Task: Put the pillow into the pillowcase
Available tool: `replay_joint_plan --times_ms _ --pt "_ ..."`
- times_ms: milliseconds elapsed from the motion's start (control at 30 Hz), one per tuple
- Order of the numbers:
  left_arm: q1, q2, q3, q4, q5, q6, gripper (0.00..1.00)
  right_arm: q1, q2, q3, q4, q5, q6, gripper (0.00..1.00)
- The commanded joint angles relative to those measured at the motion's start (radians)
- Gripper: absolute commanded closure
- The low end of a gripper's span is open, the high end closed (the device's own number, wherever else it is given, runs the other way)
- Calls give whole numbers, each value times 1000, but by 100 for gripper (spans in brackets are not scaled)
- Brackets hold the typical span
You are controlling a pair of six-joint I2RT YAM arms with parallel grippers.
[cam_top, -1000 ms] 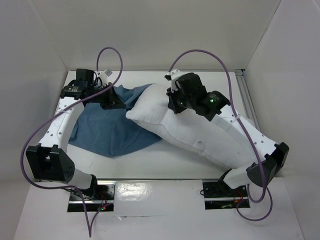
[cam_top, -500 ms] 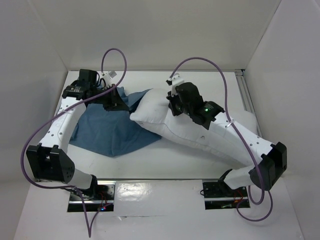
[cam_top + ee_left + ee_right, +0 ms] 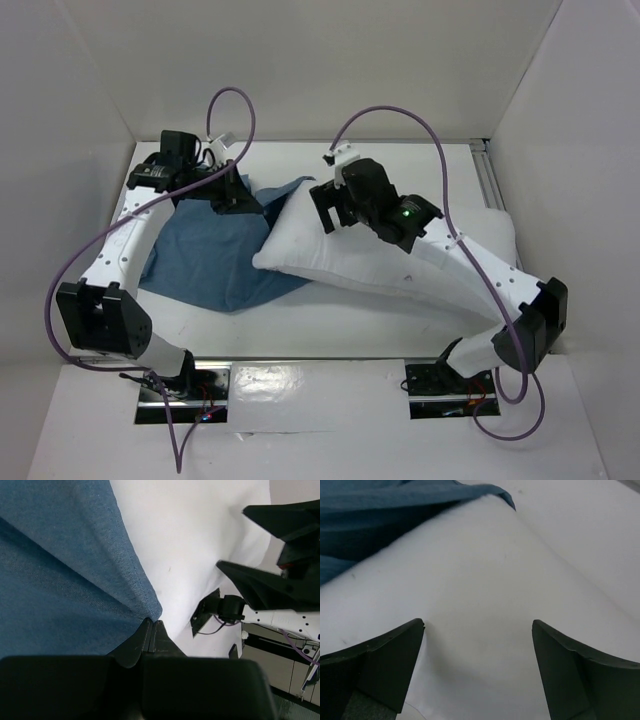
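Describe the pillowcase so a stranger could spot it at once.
Look to the left half of the white table. There lies a limp, wrinkled sack of dusty-blue cloth, its far edge pinched by the left gripper. It alone is blue and flat, touching the plump white pillow.

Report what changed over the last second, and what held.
The right gripper opened and let go of the pillow, moving a little left toward the pillowcase. The pillow shifted under it. The left gripper stayed shut on the pillowcase's edge, and the pillowcase barely moved.
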Motion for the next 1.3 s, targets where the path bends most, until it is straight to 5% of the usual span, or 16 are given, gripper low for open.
replay_joint_plan --times_ms 0,133,267,567,600,633,667,800,1033,1267 --pt "-7 11 22 8 42 -2 100 88 -22 109 -46 116 2 3" --pt "-7 24 22 17 20 -22 100 268 44 157 -114 318 2 0" --pt "-7 33 31 17 -28 -31 100 414 89 143 -76 346 37 0" --pt "4 5 -10 26 -73 -53 100 410 176 -44 96 181 155 0" --pt "4 5 -10 26 -73 -53 100 382 196 -44 96 167 169 4" --pt "4 -7 -19 26 -73 -53 100 370 242 -44 96 187 169 87" --pt "13 -7 -19 26 -73 -53 100 370 265 -35 74 245 186 100" --pt "13 -28 -30 0 -84 -26 100 338 259 0 46 394 125 100" --pt "22 -60 -44 -29 -85 8 100 94 106 65 90 144 86 100" --pt "22 -70 -81 -57 -95 66 100 -31 225 201 35 0 114 100"
